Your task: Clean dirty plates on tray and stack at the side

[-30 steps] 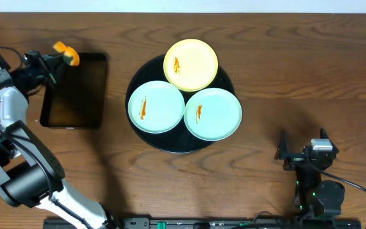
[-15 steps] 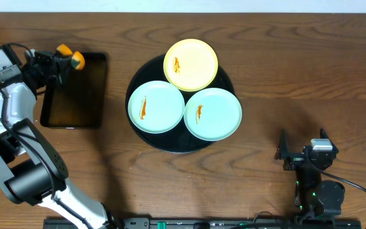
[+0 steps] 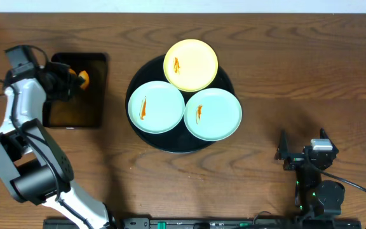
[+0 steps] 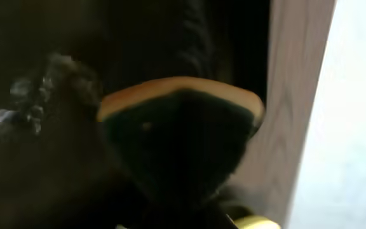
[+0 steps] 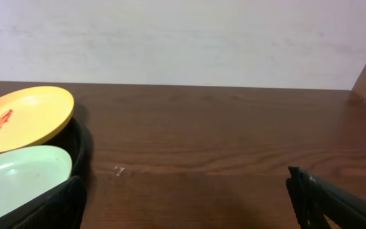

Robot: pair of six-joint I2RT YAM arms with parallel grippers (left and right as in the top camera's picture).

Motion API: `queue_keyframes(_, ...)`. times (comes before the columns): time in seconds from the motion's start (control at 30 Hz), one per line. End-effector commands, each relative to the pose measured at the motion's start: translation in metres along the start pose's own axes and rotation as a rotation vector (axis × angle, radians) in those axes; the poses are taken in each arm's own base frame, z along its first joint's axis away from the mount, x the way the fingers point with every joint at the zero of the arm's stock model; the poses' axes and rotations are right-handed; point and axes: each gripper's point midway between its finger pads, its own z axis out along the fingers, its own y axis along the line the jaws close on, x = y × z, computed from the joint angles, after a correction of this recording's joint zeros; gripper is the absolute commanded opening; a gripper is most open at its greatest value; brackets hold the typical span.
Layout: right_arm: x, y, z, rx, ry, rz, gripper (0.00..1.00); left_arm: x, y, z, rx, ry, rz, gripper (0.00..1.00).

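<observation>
Three plates lie on the round black tray (image 3: 170,145): a pale yellow plate (image 3: 191,64) at the back, a mint-blue plate (image 3: 155,106) at the left and a second mint-blue plate (image 3: 213,113) at the right. Each bears an orange-brown smear. My left gripper (image 3: 70,81) is shut on an orange sponge (image 3: 82,78) over the rectangular black tray (image 3: 75,111). The left wrist view shows the sponge (image 4: 183,127) close up, its fingers lost in darkness. My right gripper (image 3: 302,149) is open and empty at the front right. The right wrist view (image 5: 186,203) shows the yellow plate (image 5: 24,117) far left.
The rectangular tray stands left of the round tray. Bare wood table (image 3: 297,63) lies right of the round tray and in front of my right gripper (image 5: 202,146). A pale wall (image 5: 183,38) stands behind the table.
My left gripper has carried the sponge rightward and toward the front, from beyond the rectangular tray's back-left corner to over that tray. The right arm and plates have not moved.
</observation>
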Motion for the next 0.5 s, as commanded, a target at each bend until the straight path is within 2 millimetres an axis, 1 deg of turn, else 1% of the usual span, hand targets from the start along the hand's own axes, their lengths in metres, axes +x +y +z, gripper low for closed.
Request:
queue_keyframes(0.0,0.001,-0.003,0.0,0.013,0.003,-0.008,0.99,0.008,-0.056,-0.018,0.226,0.043,0.189,0.07)
queue_keyframes(0.03,0.001,-0.003,0.0,0.013,0.003,-0.008,0.99,0.022,-0.091,-0.035,0.404,0.122,0.265,0.08)
queue_keyframes(0.07,0.001,-0.003,0.0,0.013,0.003,-0.008,0.99,0.031,-0.11,-0.049,0.509,0.162,0.322,0.07)
queue_keyframes(0.1,0.001,-0.003,0.0,0.013,0.003,-0.008,0.99,0.036,-0.124,-0.06,0.583,0.18,0.367,0.07)
queue_keyframes(0.13,0.001,-0.003,0.0,0.013,0.003,-0.008,0.99,0.039,-0.143,-0.079,0.68,0.183,0.428,0.07)
queue_keyframes(0.17,0.001,-0.003,0.0,0.013,0.003,-0.008,0.99,0.04,-0.147,-0.084,0.702,0.179,0.44,0.07)
queue_keyframes(0.2,0.001,-0.003,0.0,0.013,0.003,-0.008,0.99,0.038,-0.161,-0.101,0.755,0.14,0.478,0.07)
queue_keyframes(0.27,0.001,-0.003,0.0,0.013,0.003,-0.008,0.99,0.033,-0.167,-0.112,0.773,0.089,0.503,0.07)
queue_keyframes(0.33,0.001,-0.003,0.0,0.013,0.003,-0.008,0.99,0.029,-0.166,-0.11,0.764,0.05,0.541,0.07)
queue_keyframes(0.37,0.001,-0.003,0.0,0.013,0.003,-0.008,0.99,0.026,-0.159,-0.102,0.72,0.024,0.561,0.07)
queue_keyframes(0.4,0.001,-0.003,0.0,0.013,0.003,-0.008,0.99,0.02,-0.146,-0.09,0.642,-0.01,0.564,0.07)
queue_keyframes(0.47,0.001,-0.003,0.0,0.013,0.003,-0.008,0.99,-0.004,-0.094,-0.058,0.345,-0.108,0.505,0.07)
